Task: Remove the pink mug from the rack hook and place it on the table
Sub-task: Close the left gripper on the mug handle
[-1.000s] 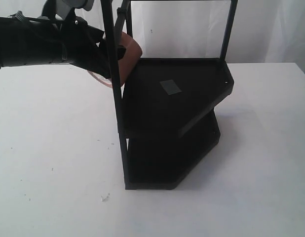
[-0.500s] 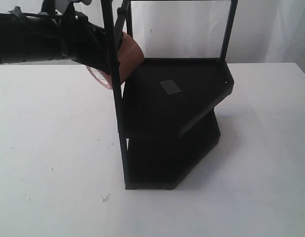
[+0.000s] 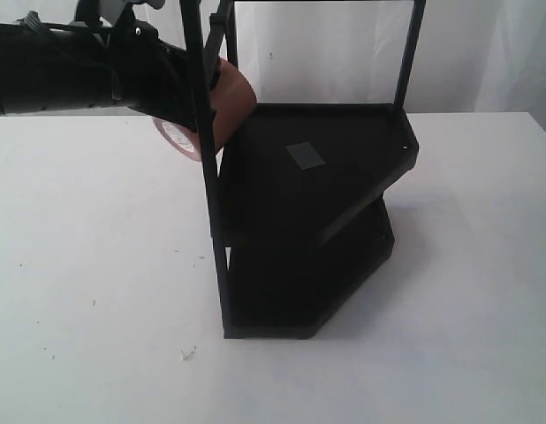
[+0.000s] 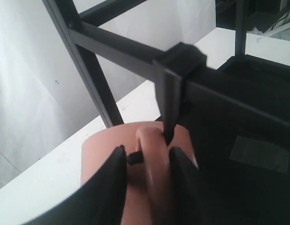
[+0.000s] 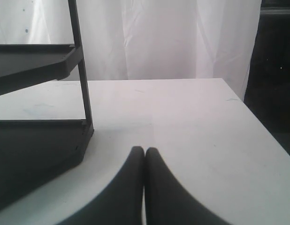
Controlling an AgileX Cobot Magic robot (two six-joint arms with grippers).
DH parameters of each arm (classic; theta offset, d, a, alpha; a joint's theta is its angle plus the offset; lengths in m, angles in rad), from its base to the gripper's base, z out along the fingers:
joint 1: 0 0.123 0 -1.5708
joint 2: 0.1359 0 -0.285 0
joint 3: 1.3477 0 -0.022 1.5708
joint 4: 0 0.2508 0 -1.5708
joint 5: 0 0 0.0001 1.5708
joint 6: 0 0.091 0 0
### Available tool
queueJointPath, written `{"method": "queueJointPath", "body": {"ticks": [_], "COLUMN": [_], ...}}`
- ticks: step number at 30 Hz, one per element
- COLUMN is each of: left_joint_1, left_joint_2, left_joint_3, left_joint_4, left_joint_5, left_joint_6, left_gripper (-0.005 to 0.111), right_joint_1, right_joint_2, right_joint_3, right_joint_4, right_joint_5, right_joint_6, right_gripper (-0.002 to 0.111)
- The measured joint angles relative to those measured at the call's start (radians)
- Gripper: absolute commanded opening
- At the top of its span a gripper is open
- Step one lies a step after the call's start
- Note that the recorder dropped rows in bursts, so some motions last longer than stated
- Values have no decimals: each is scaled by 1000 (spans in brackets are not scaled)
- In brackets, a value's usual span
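Hanging by its handle [image 4: 151,140] from the hook [image 4: 168,133], the mug [image 3: 232,99] was beside a post of the rack [image 3: 308,177], raised above the table [image 3: 96,265]. The handle was loosely between the left hand's open fingers; the right hand [image 5: 144,157] was seen pressed together, empty.

rack [image 3: 220,252]: black two-shelf frame, standing upright, thin posts rising at its corners.
upper shelf [image 3: 361,150]: flat black tray with a low rim and an angled outline, one corner cut off toward the front right.
lower shelf [image 3: 282,296]: same outline, directly under the upper one, deep in shadow.
grey patch [image 3: 305,155]: small squarish piece, tape or a sticker, lying flat near the middle of the upper shelf, turned slightly askew.
white scrap [image 3: 187,354]: tiny crumpled bit, near the rack's front left foot.
curtain [image 3: 326,53]: white fabric in soft folds, filling the background.
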Motion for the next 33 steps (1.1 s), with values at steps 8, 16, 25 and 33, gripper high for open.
{"method": "queueJointPath", "body": {"ticks": [8, 16, 25, 33], "left_joint_1": [0, 0, 0, 0], "left_joint_2": [0, -20, -36, -15], "left_joint_3": [0, 24, 44, 21], "left_joint_4": [0, 0, 0, 0], "left_joint_5": [-30, -30, -17, 28], "left_joint_6": [-9, -50, -50, -52], "left_gripper": [54, 48, 32, 4], "right_joint_1": [0, 0, 0, 0], "right_joint_2": [0, 0, 0, 0], "right_joint_3": [0, 0, 0, 0], "right_joint_4": [0, 0, 0, 0], "right_joint_5": [0, 0, 0, 0], "right_joint_6": [2, 2, 2, 2], "right_gripper": [0, 0, 0, 0]}}
